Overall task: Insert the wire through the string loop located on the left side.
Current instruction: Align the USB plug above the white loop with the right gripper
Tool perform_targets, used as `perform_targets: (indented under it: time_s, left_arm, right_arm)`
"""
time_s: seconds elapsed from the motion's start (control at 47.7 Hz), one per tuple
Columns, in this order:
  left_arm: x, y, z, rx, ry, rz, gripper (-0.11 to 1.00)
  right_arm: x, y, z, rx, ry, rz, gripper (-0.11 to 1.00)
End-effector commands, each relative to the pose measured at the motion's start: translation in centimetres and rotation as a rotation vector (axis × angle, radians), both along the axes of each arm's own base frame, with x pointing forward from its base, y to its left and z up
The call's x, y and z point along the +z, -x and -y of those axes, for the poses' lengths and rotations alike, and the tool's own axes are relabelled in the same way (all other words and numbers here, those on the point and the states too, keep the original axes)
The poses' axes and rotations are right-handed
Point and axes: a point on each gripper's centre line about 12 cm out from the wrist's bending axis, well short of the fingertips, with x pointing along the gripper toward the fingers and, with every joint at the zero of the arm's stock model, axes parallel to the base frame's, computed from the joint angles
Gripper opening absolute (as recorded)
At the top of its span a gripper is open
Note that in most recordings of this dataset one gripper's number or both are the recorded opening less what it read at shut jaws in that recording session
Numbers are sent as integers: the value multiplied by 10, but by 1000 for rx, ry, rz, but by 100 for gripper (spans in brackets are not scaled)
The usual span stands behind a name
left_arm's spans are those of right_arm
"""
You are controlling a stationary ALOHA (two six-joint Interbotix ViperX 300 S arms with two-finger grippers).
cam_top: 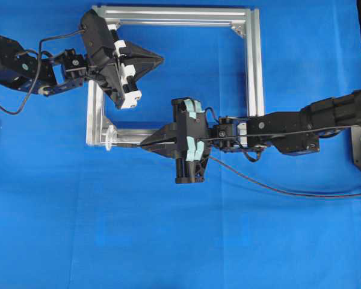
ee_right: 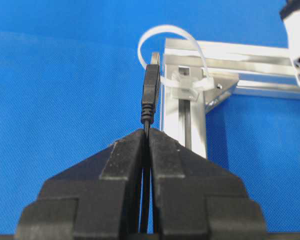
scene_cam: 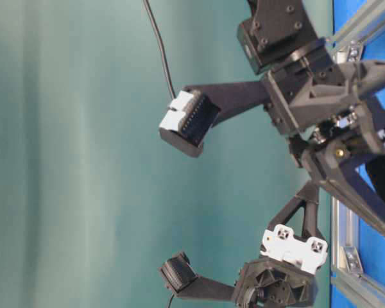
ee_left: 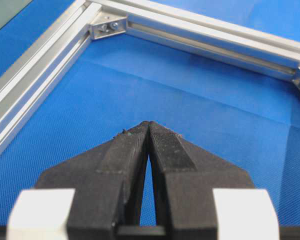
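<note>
The right gripper [ee_right: 146, 131] is clamped on the wire [ee_right: 145, 122], with the jaws pressed together on the cable just behind the plug [ee_right: 150, 92]. The plug projects forward from the fingertips, its metal tip pointing toward the string loop [ee_right: 166, 33]. In the right wrist view, the tip sits at the lower left edge of the loop; whether it has entered the loop cannot be determined. The loop is whitish and translucent, and is fixed to a corner of the silver frame [ee_right: 190, 120]. The frame lies flat on the blue cloth [cam_top: 168, 241]. In the overhead view, the wire trails from the right gripper [cam_top: 145, 143] toward the right edge. Farther off, the left gripper [cam_top: 159, 59] is closed on nothing and hangs over the frame's interior, well apart from the loop [cam_top: 110, 139].
</note>
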Motion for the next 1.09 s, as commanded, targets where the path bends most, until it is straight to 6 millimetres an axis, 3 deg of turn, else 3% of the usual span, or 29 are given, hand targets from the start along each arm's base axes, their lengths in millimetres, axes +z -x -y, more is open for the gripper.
perform_targets:
  time_s: [0.0,1.069]
  left_arm:
    - [16,-2,0,-4,-13,44,0]
    - [16,-2,0,-4,-15,45,0]
  right_arm:
    - [14,-7,4,-8,-2,37,0]
    - [11,-4,7,-16,-2,26,0]
